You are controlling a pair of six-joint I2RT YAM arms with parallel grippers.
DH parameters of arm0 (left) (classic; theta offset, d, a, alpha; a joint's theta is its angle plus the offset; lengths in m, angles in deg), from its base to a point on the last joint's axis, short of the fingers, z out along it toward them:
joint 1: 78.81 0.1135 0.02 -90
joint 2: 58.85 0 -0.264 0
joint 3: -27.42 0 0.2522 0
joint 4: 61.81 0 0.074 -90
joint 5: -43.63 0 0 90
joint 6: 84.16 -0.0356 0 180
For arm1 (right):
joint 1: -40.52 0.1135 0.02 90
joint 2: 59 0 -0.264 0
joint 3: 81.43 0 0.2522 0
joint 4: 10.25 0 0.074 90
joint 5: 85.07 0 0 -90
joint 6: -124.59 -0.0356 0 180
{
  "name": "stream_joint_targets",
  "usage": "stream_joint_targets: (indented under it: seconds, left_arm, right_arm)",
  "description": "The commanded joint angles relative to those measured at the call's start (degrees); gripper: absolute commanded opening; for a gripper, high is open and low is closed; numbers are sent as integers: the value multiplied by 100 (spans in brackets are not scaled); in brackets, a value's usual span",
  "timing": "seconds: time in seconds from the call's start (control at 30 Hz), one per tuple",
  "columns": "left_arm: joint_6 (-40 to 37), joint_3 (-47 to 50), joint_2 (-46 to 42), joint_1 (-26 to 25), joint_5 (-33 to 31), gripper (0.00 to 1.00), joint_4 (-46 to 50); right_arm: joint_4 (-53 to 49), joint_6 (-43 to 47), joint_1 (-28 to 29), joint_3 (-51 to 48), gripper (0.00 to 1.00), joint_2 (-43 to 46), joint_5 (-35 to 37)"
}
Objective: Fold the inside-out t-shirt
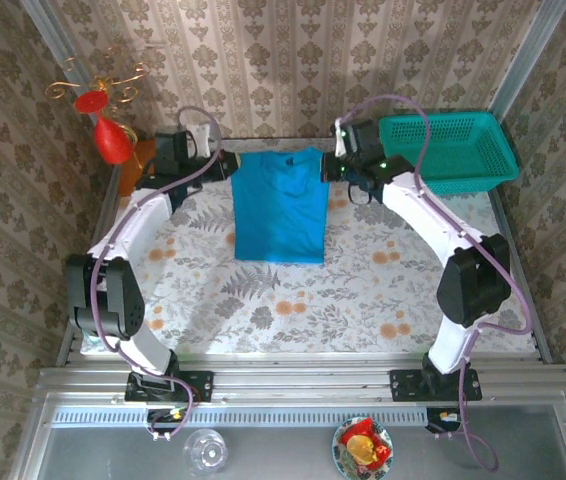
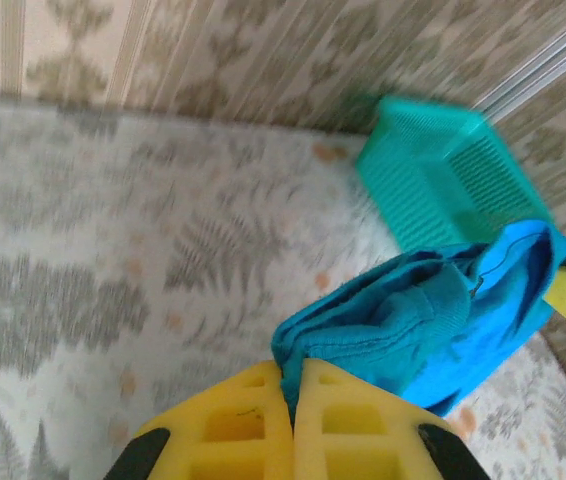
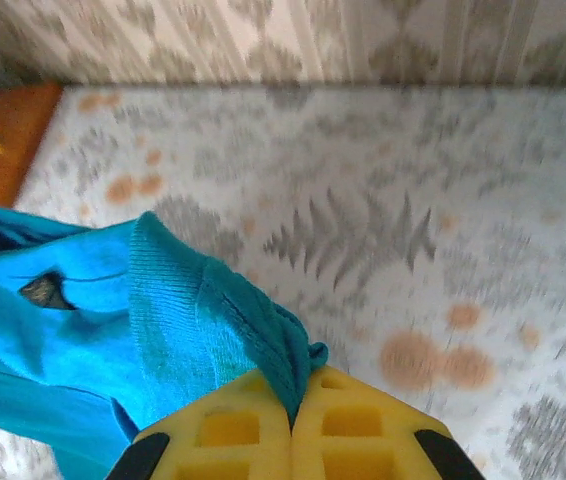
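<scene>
Two robot arms reach across a table (image 1: pixel 263 300) covered in a pale cloth patterned with leaves and flowers. A bright blue t-shirt (image 1: pixel 281 205) is stretched between their tools at the far side of the table.

The left gripper (image 1: pixel 225 165) holds one upper corner of the t-shirt. Seen from its wrist camera, its yellow fingers (image 2: pixel 233 420) are pressed tight together. A bunched fold of blue cloth is pinched right at their tips. From there the fabric runs off to the right of the fingers in soft, rumpled folds.

The right gripper (image 1: pixel 328 165) holds the opposite upper corner. Its own yellow fingers (image 3: pixel 353 425) are likewise clamped together on a ribbed edge of the cloth. The rest of the cloth spills away to the left of the fingers.

From the line between the two grippers, the t-shirt spreads as a neat blue rectangle back toward the arm bases.

A teal mesh basket (image 1: pixel 448 150) sits just beyond the right gripper, on its outer side. A red ornament (image 1: pixel 111 140) hangs well off to the left gripper's outer side.
</scene>
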Motion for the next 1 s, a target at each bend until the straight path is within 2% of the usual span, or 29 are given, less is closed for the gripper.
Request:
stream_joint_targets:
  seconds: [0.0, 0.1, 0.2, 0.33, 0.47, 0.67, 0.77, 0.87, 0.97]
  left_arm:
    - [97, -366, -255, 95, 319, 0, -443]
    - [163, -191, -453, 94, 520, 0, -595]
    - [220, 369, -771, 85, 654, 0, -889]
    - [330, 1724, -1326, 0, 761, 0, -1530]
    - [561, 3278, -2245, -205, 683, 0, -2019]
    - [561, 4518, -3973, -562, 89, 0, -947]
    - [666, 4933, -4560, -584, -49, 0, -534]
    - [693, 5182, -4694, -588, -169, 0, -360]
    - [579, 5078, -4279, -561, -342, 0, -95]
  right_arm:
    - [179, 345, -164, 400, 0, 415, 170]
    - [294, 506, -196, 198, 0, 679, 58]
    - [555, 621, -190, -418, 0, 1084, -223]
    - [890, 610, -114, -1741, 0, 1734, -674]
    - [1078, 345, 214, -3125, 0, 2658, -740]
    - [1244, -593, 1038, -4832, 0, 3889, -566]
    - [1287, -1013, 1389, -5357, 0, 4185, -402]
    - [1399, -1267, 1534, -5595, 0, 4157, -398]
    - [1580, -1427, 1575, -5650, 0, 3975, -381]
